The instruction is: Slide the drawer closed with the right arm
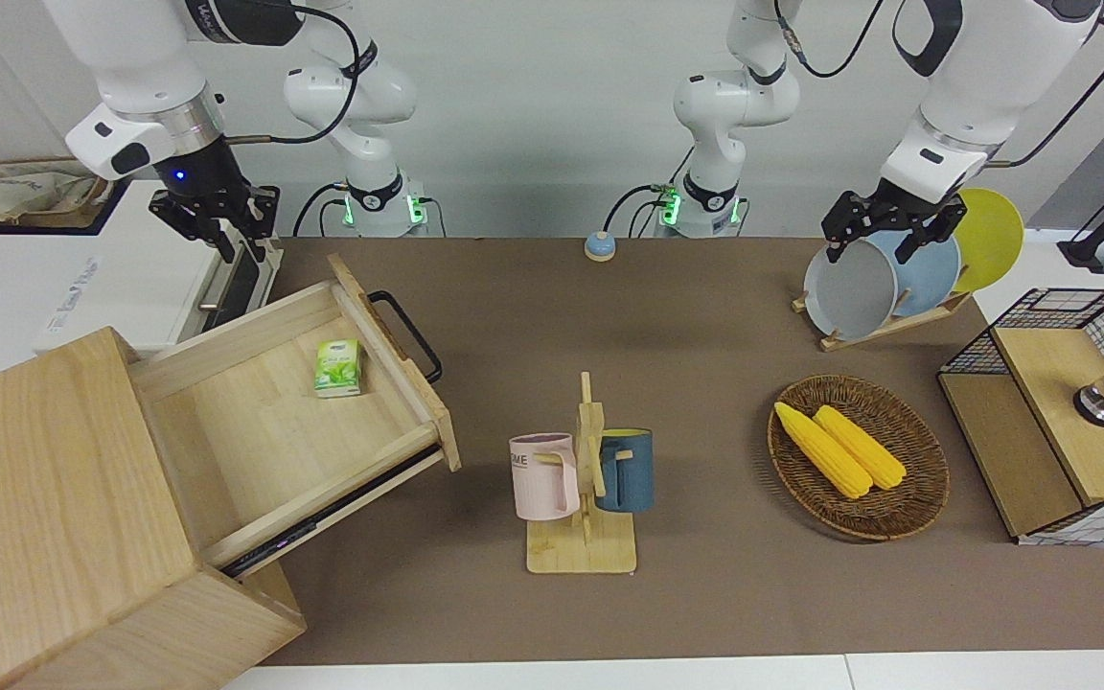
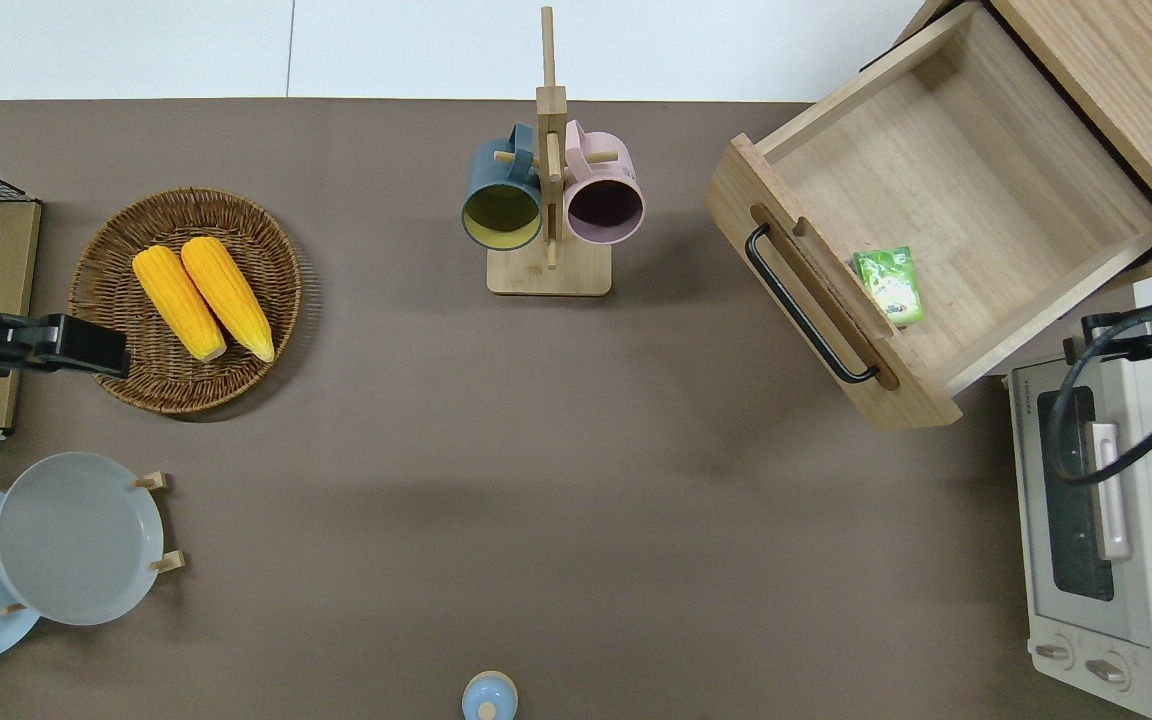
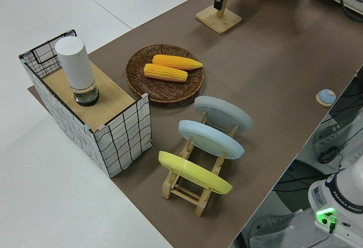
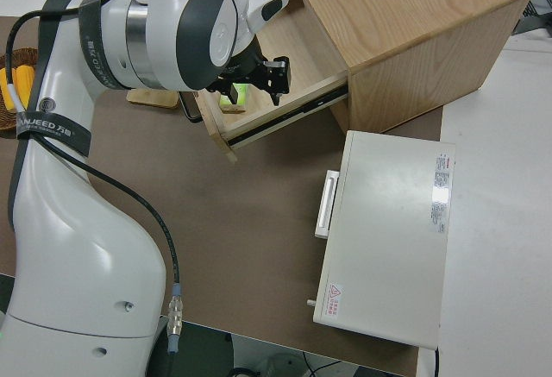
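Clearly the approach step is only beginning: the drawer (image 1: 322, 383) stands pulled far out of its cabinet (image 1: 54, 517) at the right arm's end of the bench (image 1: 705, 316). The right pincer (image 1: 217, 225) hangs over the oven (image 2: 1116, 540), released and grasping nothing. Next it must reach the drawer front and push. The left arm is parked. The oven reads "TOSHIBA".

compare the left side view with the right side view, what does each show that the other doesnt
Only the left side view shows the yellow plate and two pale blue plates in their wooden rack, the white cylinder on the wire-grid cabinet, and the small blue bell.

Only the right side view shows the green packet inside the open drawer and the right claw.

Both show the brown table mat and the corn basket.
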